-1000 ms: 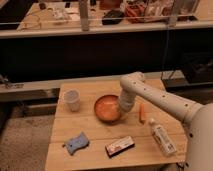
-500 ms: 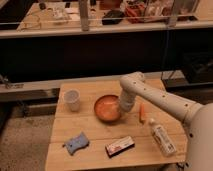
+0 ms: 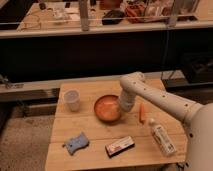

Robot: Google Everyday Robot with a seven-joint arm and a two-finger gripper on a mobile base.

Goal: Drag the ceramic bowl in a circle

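tool [image 3: 125,107] at the right rim of the ceramic bowl [image 3: 106,108] on the wooden table [image 3: 95,145], white cup [image 3: 72,100] to its left

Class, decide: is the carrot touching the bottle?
Apart. The camera view shows bare wood between the carrot and the bottle. The claw is at the bowl's right rim.

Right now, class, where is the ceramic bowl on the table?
In the camera view the ceramic bowl sits mid-table, right of the white cup, with the gripper at its right rim.
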